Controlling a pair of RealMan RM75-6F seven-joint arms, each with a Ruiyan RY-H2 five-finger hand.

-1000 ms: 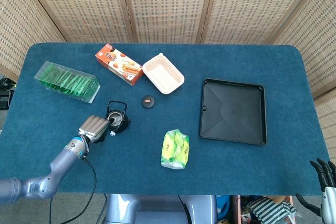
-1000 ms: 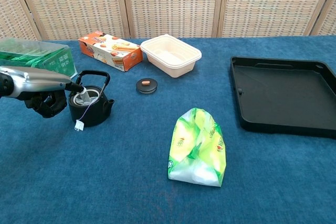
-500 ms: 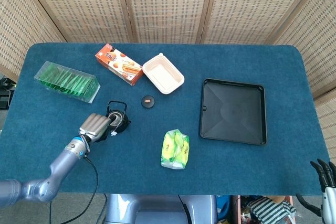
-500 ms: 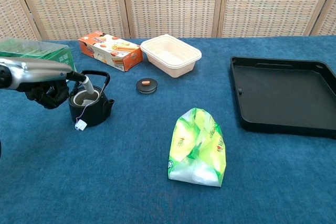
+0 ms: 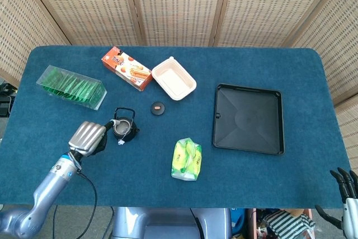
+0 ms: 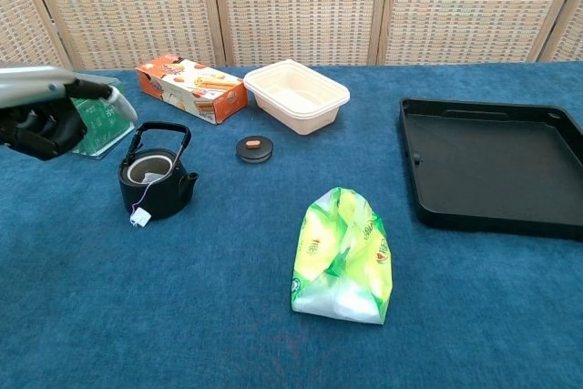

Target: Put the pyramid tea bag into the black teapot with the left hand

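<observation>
The black teapot (image 5: pixel 124 128) (image 6: pixel 155 184) stands upright and lidless on the blue table left of centre. The pale pyramid tea bag (image 6: pixel 146 170) lies inside its mouth. The bag's string runs over the rim, and its white tag (image 6: pixel 139 217) (image 5: pixel 120 142) rests on the cloth in front of the pot. My left hand (image 5: pixel 88 137) (image 6: pixel 41 120) hovers to the left of the pot, apart from it, holding nothing. Low at the table's right corner my right hand (image 5: pixel 345 186) shows only its fingers, spread and holding nothing.
The teapot's lid (image 5: pixel 158 108) (image 6: pixel 254 147) lies to the right of the pot. Behind stand a clear box of green packets (image 5: pixel 71 87), an orange carton (image 5: pixel 127 68) and a white container (image 5: pixel 174 78). A green bag (image 5: pixel 186 159) and a black tray (image 5: pixel 248 118) lie further right.
My left hand has released the tea bag into the teapot and drawn back to the left, away from the pot. The tag now lies on the cloth.
</observation>
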